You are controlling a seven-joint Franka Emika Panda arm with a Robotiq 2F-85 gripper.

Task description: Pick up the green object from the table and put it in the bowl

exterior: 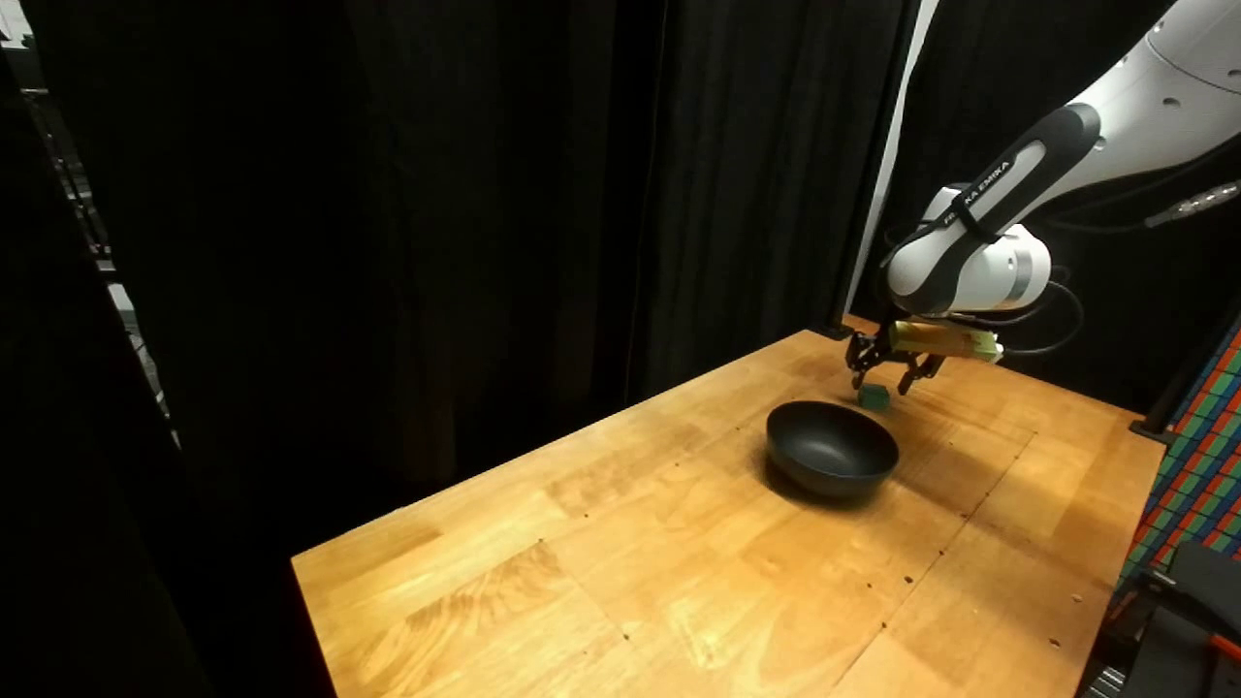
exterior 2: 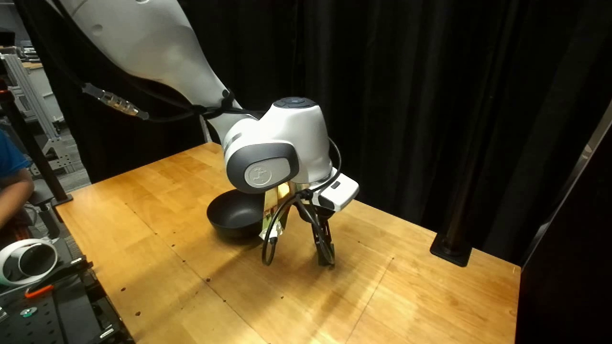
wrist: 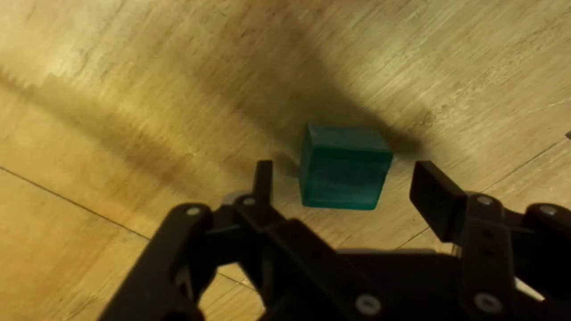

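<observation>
The green block (exterior: 874, 396) sits on the wooden table (exterior: 679, 562), just beyond the black bowl (exterior: 832, 456). In the wrist view the green block (wrist: 345, 178) shows upright between the two fingers, with a gap on each side. My gripper (wrist: 341, 171) is open and empty around it, its fingertips low over the table. In an exterior view the gripper (exterior: 882, 385) has its fingers apart, just above and beside the block. The bowl (exterior 2: 235, 215) stands close to the gripper in an exterior view, partly behind the wrist; the arm mostly hides the block there.
Black curtains (exterior 2: 406, 95) hang behind the table. A black post base (exterior 2: 452, 248) is fixed near the table edge. A side cart (exterior 2: 48, 306) with a white tube (exterior 2: 16, 251) stands beside the table. A person's arm (exterior 2: 14, 191) shows at the picture's edge.
</observation>
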